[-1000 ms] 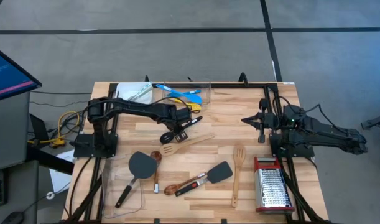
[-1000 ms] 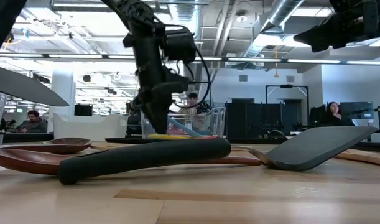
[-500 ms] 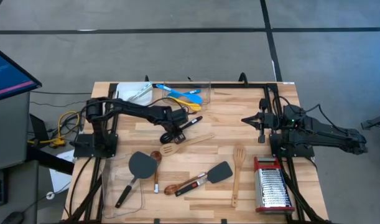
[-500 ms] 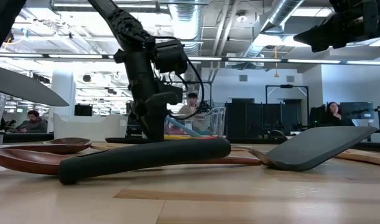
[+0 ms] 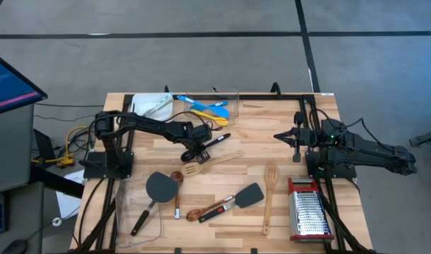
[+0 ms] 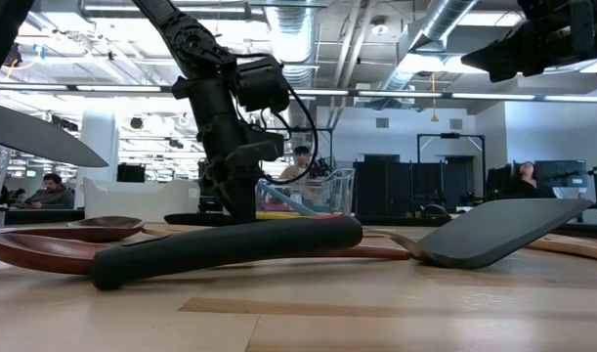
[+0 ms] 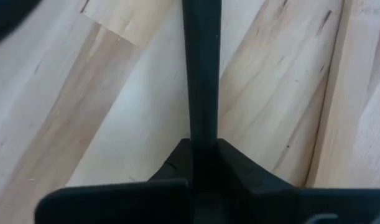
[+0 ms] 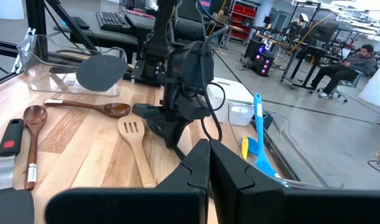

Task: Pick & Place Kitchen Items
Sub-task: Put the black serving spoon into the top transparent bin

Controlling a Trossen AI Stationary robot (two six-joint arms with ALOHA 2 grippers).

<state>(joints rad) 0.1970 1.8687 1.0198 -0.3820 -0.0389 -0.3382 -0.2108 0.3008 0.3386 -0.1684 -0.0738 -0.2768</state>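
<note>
A black long-handled utensil (image 5: 216, 140) lies on the wooden table, just left of centre. My left gripper (image 5: 195, 151) stands over it, pointing steeply down and shut on its handle; the utensil's head shows at the gripper's left. In the low view my left gripper (image 6: 237, 205) reaches down to the tabletop. My right gripper (image 5: 297, 138) hangs shut and empty above the table's right side. Blue and yellow spoons (image 5: 209, 107) lie in a clear tub at the far edge. My left gripper pinches the black utensil's handle (image 7: 199, 118) between its two fingers (image 7: 236, 168). It comes from above, pointing steeply down, with the fingers across the handle. The handle runs on past the fingers to its free end (image 5: 227, 135) and lies flat on the table.
Near the gripper lie a wooden slotted spatula (image 5: 209, 162), a grey spatula (image 5: 161, 187), a wooden spoon (image 5: 177, 189), a red-and-black-handled spatula (image 5: 233, 201) and a wooden spatula (image 5: 269, 197). A steel grater (image 5: 310, 210) stands near right, a white tray (image 5: 152, 104) far left.
My left gripper has come down onto the black utensil and tipped more steeply, then closed its fingers on the handle. The utensil lies where it lay.
</note>
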